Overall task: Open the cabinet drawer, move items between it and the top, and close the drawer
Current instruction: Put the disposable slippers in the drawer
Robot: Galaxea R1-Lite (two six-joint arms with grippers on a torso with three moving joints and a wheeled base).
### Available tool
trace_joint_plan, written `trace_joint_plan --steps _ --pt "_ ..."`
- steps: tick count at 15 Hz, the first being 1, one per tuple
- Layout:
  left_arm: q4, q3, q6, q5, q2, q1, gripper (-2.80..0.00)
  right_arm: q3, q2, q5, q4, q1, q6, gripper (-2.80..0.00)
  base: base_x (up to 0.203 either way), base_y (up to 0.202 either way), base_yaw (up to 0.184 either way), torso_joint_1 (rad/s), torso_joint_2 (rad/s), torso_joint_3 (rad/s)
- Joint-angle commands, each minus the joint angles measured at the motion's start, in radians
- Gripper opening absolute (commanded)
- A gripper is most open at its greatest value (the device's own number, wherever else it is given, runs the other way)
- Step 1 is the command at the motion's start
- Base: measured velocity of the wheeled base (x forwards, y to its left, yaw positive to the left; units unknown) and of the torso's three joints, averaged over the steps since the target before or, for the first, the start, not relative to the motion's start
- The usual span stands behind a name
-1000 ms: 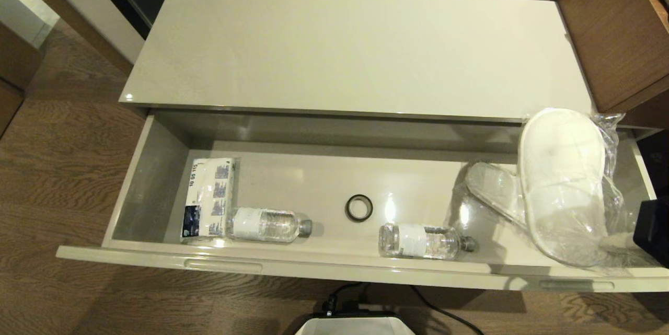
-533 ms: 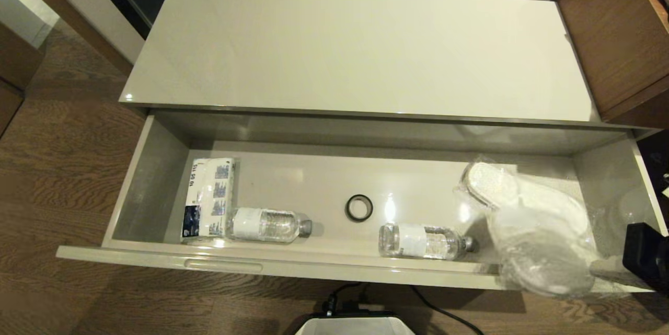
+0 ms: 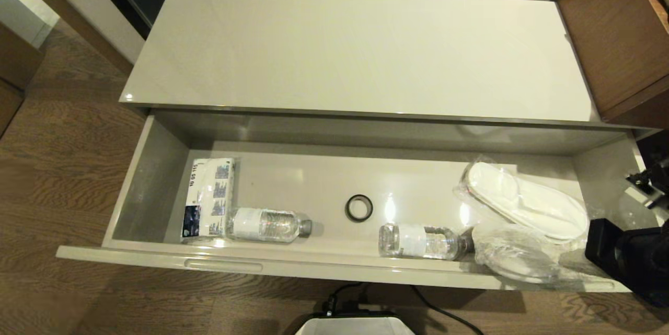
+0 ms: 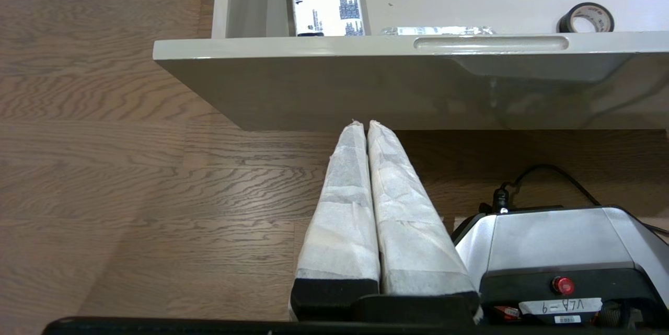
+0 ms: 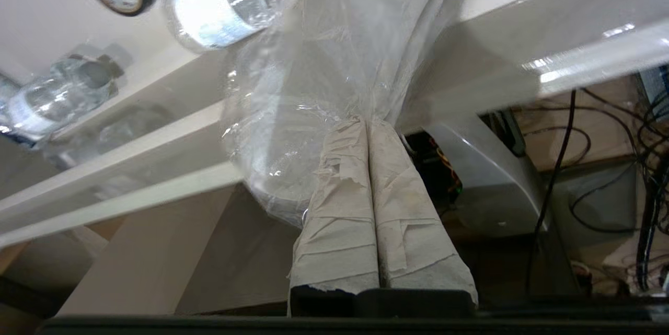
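The cabinet drawer [image 3: 334, 267] stands pulled out in the lower half of the head view, and the glossy top [image 3: 355, 53] fills the upper middle. Two water bottles lie on their sides in the drawer: the left water bottle [image 3: 269, 224] at lower left, touching the one tissue pack [image 3: 209, 199], and the right water bottle [image 3: 423, 241] right of centre. One black tape ring [image 3: 359, 207] lies between them.

At lower right are two wrapped slipper pairs: one slipper pair [image 3: 528, 201] lies flat, and the held slipper pair [image 3: 515, 259] is nearer the front panel. The right gripper [image 5: 368, 123] has its fingers together, clamped on this pair's plastic wrap. The left gripper [image 4: 365, 125], fingers together and empty, hangs over the wooden floor [image 4: 104, 168] below the drawer front.
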Motion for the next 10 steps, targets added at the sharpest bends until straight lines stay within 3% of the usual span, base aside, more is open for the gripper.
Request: trace_joint_plan --steps 1,5,10 --pt "0.0 0.0 0.0 0.0 0.001 0.0 -2.8 0.005 0.098 -0.002 -0.054 -0.004 0.017 -2.8 0.0 0.0 0.0 0.0 0.0 0.0" --pt "0.0 0.0 0.0 0.0 0.001 0.001 -2.8 -0.027 0.221 -0.015 -0.224 -0.057 0.022 -2.8 0.0 0.0 0.0 0.0 0.0 0.0" --pt "0.0 0.0 0.0 0.0 0.001 0.0 -2.8 -0.109 0.435 -0.138 -0.358 -0.096 0.022 -2.8 0.0 0.0 0.0 0.0 0.0 0.0"
